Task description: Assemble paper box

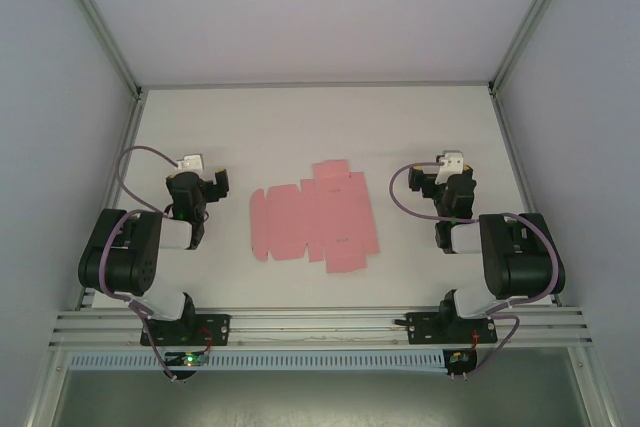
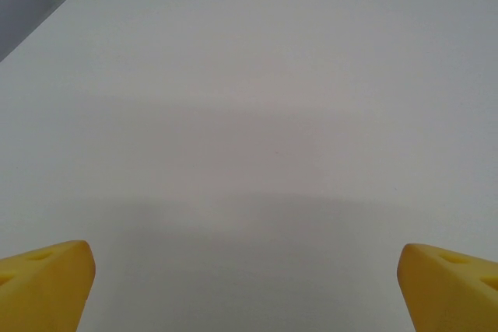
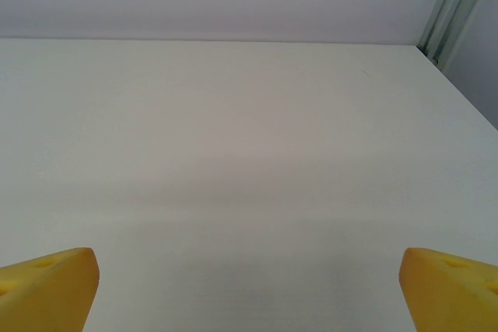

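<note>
The paper box (image 1: 312, 214) is a flat pink die-cut sheet with flaps and creases, lying in the middle of the white table (image 1: 320, 127). My left gripper (image 1: 203, 179) hovers to the sheet's left, apart from it, and my right gripper (image 1: 440, 175) hovers to its right, also apart. In the left wrist view the yellow fingertips (image 2: 47, 285) stand far apart with bare table between them, so that gripper (image 2: 247, 289) is open. My right gripper (image 3: 249, 289) is open too, its yellow fingertips (image 3: 451, 289) wide apart over bare table.
Metal frame posts (image 1: 128, 77) rise at the table's back corners, and grey walls close in the sides and back. An aluminium rail (image 1: 320, 325) runs along the near edge under the arm bases.
</note>
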You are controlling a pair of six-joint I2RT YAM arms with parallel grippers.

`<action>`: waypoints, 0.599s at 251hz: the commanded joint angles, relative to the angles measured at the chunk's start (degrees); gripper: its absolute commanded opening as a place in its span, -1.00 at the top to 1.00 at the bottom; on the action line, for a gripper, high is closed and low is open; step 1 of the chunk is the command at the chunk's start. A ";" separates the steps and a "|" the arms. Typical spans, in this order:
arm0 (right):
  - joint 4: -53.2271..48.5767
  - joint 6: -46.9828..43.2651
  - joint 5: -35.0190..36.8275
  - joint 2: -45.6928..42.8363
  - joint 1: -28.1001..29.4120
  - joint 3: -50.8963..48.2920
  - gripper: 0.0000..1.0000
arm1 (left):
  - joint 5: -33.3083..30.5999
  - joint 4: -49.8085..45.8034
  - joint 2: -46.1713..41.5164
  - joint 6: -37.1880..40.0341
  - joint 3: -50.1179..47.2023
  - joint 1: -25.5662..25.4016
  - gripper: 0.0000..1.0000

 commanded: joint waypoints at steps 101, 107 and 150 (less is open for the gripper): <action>-32.11 2.54 8.66 -14.84 5.32 13.02 -0.94 | -3.04 -40.04 -20.82 -11.18 14.66 -0.19 -1.00; -33.84 3.07 8.91 -15.50 6.00 13.82 -0.94 | -3.21 -43.49 -21.42 -13.29 15.67 -0.21 -1.00; -49.27 12.24 5.80 -19.03 12.29 19.76 -0.85 | 1.61 -55.39 -24.08 -22.10 17.19 -4.19 -1.00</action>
